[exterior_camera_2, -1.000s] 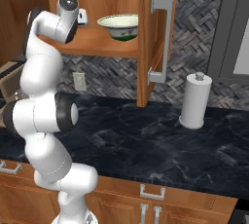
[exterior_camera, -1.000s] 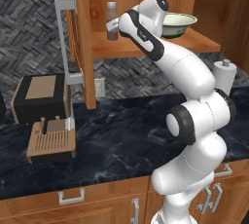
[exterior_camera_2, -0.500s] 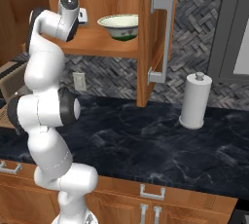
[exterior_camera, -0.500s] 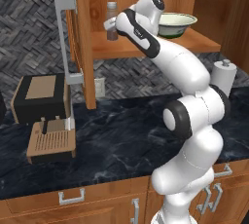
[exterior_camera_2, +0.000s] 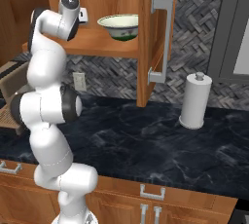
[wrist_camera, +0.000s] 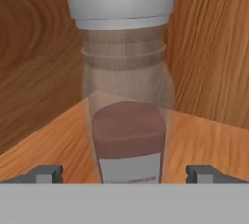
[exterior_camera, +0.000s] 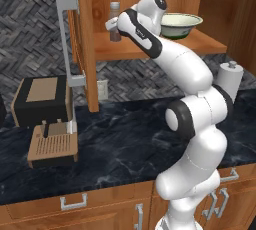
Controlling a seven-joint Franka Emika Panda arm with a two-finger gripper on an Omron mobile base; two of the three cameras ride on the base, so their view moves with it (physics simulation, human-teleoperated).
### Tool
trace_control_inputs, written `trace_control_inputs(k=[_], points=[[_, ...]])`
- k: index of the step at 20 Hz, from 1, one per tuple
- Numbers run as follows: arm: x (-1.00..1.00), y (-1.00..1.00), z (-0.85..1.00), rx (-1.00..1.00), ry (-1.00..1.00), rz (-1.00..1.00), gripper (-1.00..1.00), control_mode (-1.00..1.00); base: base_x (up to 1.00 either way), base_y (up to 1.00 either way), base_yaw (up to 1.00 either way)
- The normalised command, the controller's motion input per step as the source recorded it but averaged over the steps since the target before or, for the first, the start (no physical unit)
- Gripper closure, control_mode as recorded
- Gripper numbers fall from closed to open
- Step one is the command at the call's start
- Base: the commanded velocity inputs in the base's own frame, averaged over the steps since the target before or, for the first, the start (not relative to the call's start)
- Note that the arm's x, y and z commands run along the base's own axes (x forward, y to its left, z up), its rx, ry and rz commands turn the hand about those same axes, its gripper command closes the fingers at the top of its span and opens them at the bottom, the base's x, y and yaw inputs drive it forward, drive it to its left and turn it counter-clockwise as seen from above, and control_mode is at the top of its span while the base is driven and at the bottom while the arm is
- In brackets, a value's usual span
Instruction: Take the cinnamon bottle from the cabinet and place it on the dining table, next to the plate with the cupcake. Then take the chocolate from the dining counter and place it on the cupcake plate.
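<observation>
The cabinet [exterior_camera: 150,49] is seen open above the dark tabletop [exterior_camera: 115,139]. On its shelf a green-and-white bowl [exterior_camera_2: 119,26] is set. The gripper [wrist_camera: 124,172] is spread wide around the upright cinnamon bottle [wrist_camera: 124,86], which is framed between the fingertips [wrist_camera: 46,172] without visible contact.

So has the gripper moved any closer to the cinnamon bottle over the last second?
Yes, slightly. In the left base view the gripper has edged left along the cabinet shelf, away from the bowl, and now reaches the cinnamon bottle, jaws open.
</observation>
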Motion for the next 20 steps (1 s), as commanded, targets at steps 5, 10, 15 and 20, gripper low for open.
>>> trace_control_inputs(k=[5,10,15,20], points=[[0.11,0.02,-0.01,0.00,0.00,0.00,-1.00,-1.00,0.00,0.00,0.00],[0.13,0.04,-0.03,0.00,-0.01,0.00,-1.00,-1.00,0.00,0.00,0.00],[0.11,0.03,-0.04,0.00,-0.02,0.01,-1.00,-1.00,0.00,0.00,0.00],[0.02,0.02,-0.04,0.00,-0.04,0.02,1.00,-1.00,0.00,0.00,0.00]])
